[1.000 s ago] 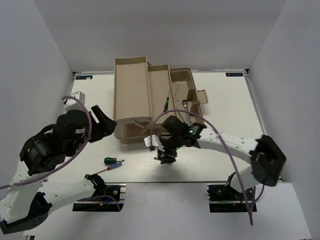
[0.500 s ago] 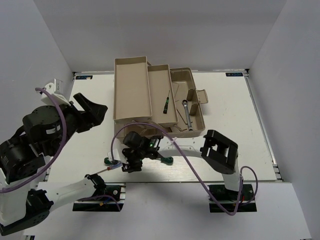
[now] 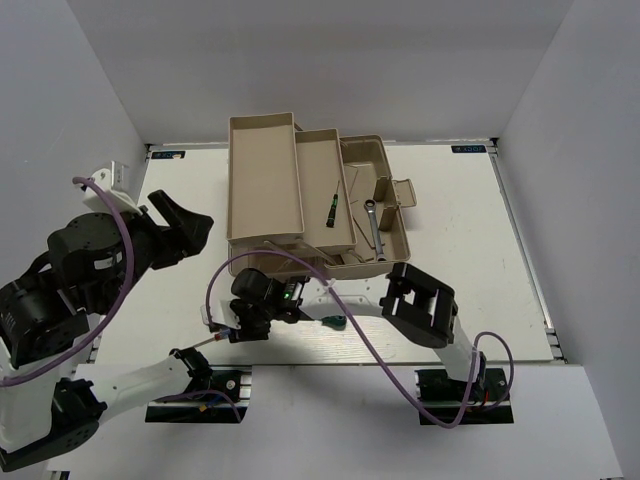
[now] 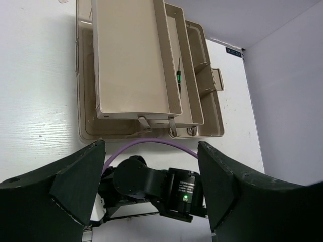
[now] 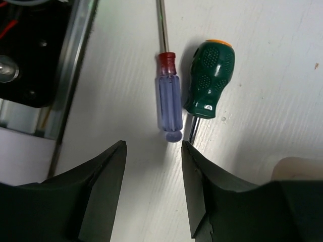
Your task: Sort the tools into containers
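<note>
While right claw gapes, green screwdriver beneath

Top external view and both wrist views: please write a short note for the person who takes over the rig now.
Left gripper: open, empty, raised left of the toolbox.
Right gripper: open, empty, low over two screwdrivers near the front edge of the table.
Done: thin black-green screwdriver in the middle tray; silver wrench in the base.
To do: blue-handled screwdriver, stubby green screwdriver, and a small green-ended tool before the toolbox, all on the table.
</note>
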Action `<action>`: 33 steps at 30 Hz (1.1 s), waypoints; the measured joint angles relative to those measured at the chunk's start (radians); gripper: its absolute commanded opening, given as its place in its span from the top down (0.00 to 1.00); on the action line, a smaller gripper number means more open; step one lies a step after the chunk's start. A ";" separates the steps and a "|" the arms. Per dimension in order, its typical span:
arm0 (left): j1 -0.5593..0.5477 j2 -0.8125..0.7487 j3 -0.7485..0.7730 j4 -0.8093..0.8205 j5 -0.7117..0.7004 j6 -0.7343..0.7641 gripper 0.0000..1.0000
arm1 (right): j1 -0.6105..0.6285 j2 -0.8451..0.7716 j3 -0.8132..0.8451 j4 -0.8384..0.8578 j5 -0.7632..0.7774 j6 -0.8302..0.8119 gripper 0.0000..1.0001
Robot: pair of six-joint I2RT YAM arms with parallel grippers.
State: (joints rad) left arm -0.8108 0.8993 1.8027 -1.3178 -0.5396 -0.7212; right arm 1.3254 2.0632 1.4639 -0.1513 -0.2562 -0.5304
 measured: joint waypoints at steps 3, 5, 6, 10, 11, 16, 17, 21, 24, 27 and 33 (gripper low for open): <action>0.000 -0.005 -0.005 0.000 0.000 -0.001 0.17 | -0.001 0.025 0.017 0.001 0.015 0.000 0.46; 0.000 -0.006 -0.010 -0.003 0.000 -0.001 0.17 | -0.001 0.038 0.023 0.001 0.022 0.000 0.46; 0.000 -0.006 -0.010 -0.005 0.000 -0.001 0.17 | -0.001 0.043 0.026 0.001 0.025 0.000 0.46; 0.000 -0.006 -0.017 -0.008 0.002 -0.003 0.17 | -0.001 0.066 0.048 0.002 0.038 0.000 0.46; 0.000 -0.006 -0.020 -0.008 0.002 -0.004 0.17 | -0.001 0.072 0.056 0.004 0.042 0.000 0.46; 0.000 -0.006 -0.024 -0.014 0.004 -0.005 0.17 | -0.001 0.089 0.072 0.005 0.045 0.000 0.48; 0.000 -0.006 -0.024 -0.015 0.004 -0.005 0.17 | -0.001 0.090 0.073 0.005 0.044 0.001 0.49; 0.000 -0.006 -0.025 -0.019 0.004 -0.010 0.17 | 0.000 0.100 0.086 0.005 0.044 0.001 0.50; 0.000 -0.006 -0.029 -0.021 0.004 -0.013 0.17 | 0.004 0.105 0.091 0.005 0.044 0.001 0.53; 0.000 -0.006 -0.030 -0.022 0.005 -0.014 0.17 | 0.010 0.106 0.092 0.005 0.045 0.000 0.53; 0.000 -0.010 -0.030 -0.022 0.006 -0.017 0.17 | 0.017 0.106 0.092 0.022 0.079 0.000 0.52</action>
State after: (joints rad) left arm -0.8104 0.8890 1.7725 -1.3399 -0.5331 -0.7383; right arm 1.3422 2.1689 1.5558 -0.1291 -0.1772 -0.5308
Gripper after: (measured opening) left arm 0.833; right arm 0.475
